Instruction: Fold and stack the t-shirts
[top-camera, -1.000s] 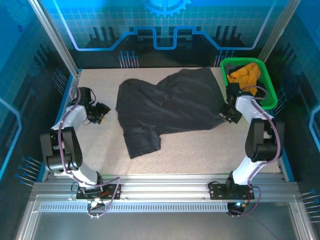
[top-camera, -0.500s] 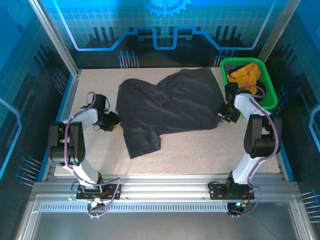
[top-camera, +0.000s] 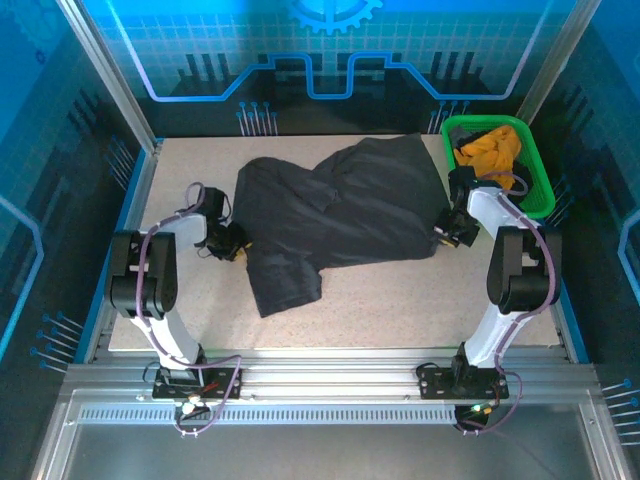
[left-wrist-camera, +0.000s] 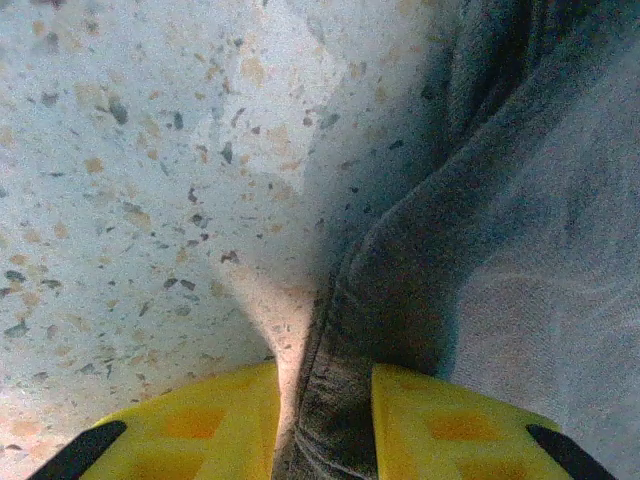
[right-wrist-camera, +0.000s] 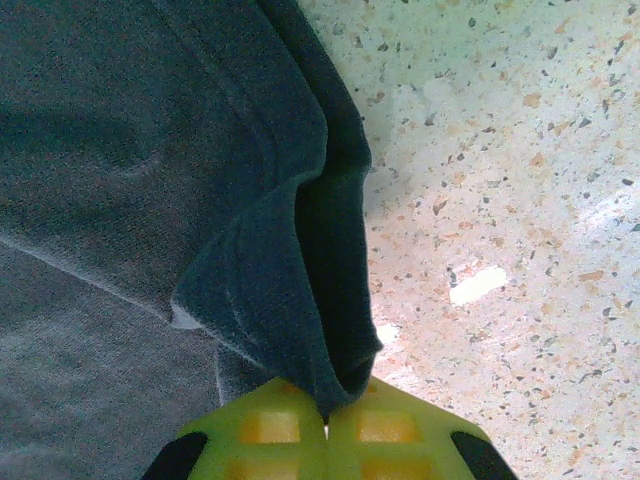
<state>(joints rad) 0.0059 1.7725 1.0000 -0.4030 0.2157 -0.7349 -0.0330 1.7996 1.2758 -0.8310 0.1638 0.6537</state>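
Left arm reached black t-shirt; orange t-shirt sits in basket.

Near table strip free; blk shirt covers ctr; basket blocks far-R corner.

A green plastic basket sits at the far right corner of the tabletop, one side overhanging the right edge. The tabletop is a pale, speckled stone-look surface; up close its flecks are brown, grey and orange. A blue rim runs along its left edge. Ribbed aluminium rails line the near edge. Behind the far edge stands a blue grid-patterned panel with a gear emblem.
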